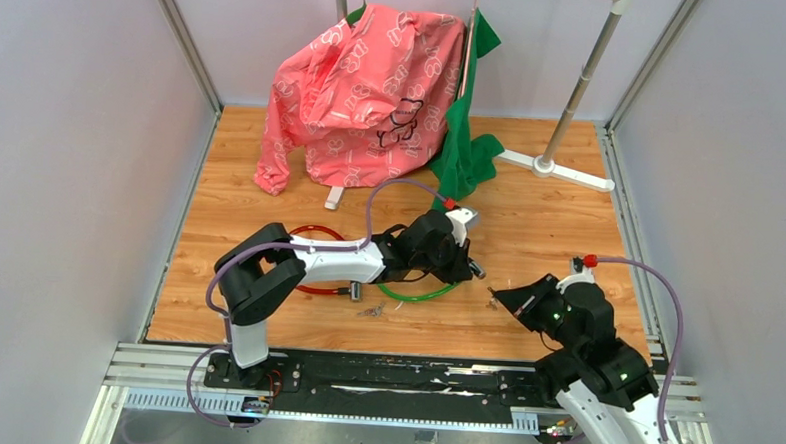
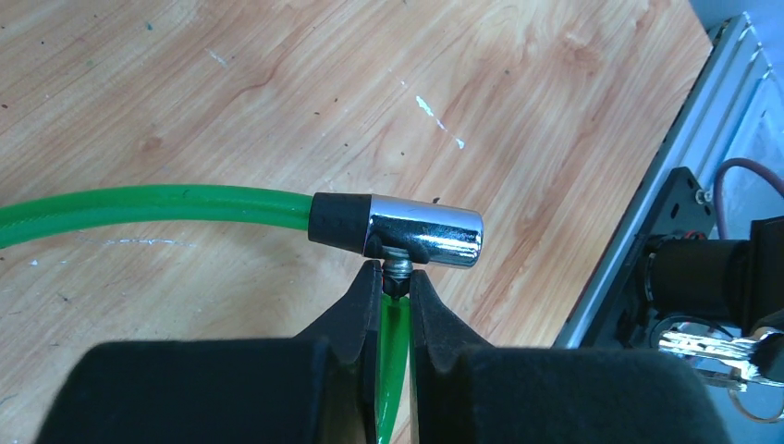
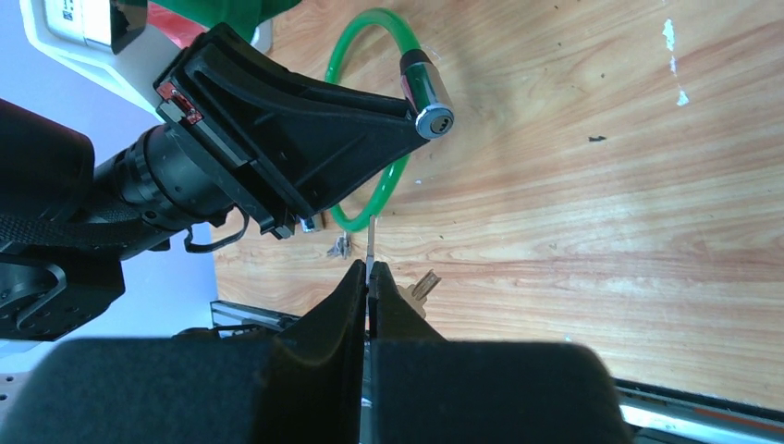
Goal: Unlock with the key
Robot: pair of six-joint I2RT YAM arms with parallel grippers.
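A green cable lock [image 1: 418, 295] lies looped on the wooden table. My left gripper [image 2: 396, 277] is shut on the green cable just behind its chrome lock cylinder [image 2: 425, 231] and holds the cylinder off the table. In the right wrist view the cylinder [image 3: 427, 92] shows its keyhole end, facing my right gripper. My right gripper [image 3: 369, 268] is shut on a key [image 3: 370, 242] seen edge-on, its blade pointing toward the lock, a short gap below the cylinder. A second key [image 3: 424, 284] hangs beside the fingers. In the top view the right gripper [image 1: 496, 299] sits just right of the left gripper [image 1: 472, 269].
A red cable lock [image 1: 313, 234] lies under the left arm, with small loose keys [image 1: 370, 309] near the front edge. A pink garment [image 1: 365, 91] and green cloth [image 1: 462, 145] hang on a white rack [image 1: 557, 167] at the back.
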